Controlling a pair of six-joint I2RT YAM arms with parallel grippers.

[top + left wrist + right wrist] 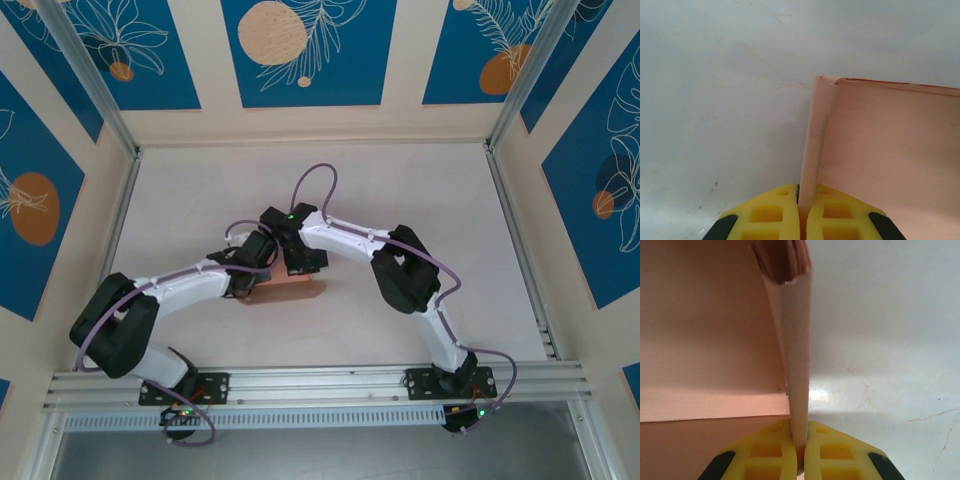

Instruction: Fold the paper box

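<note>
The salmon-pink paper box (285,291) lies at the middle of the white table, partly under both wrists. My left gripper (803,212) is shut on one upright side wall of the paper box (890,150), whose inner face spreads to the right of it. My right gripper (800,447) is shut on another upright wall of the paper box (710,350), with the inside of the box to its left and a curled folded edge at the top. From above, the left gripper (250,270) and the right gripper (300,262) meet over the box.
The white table (400,180) is walled by cream panels with blue prints. Aluminium rails (320,382) run along the near edge by the arm bases, and uprights stand at the back corners. Purple cables loop over both arms.
</note>
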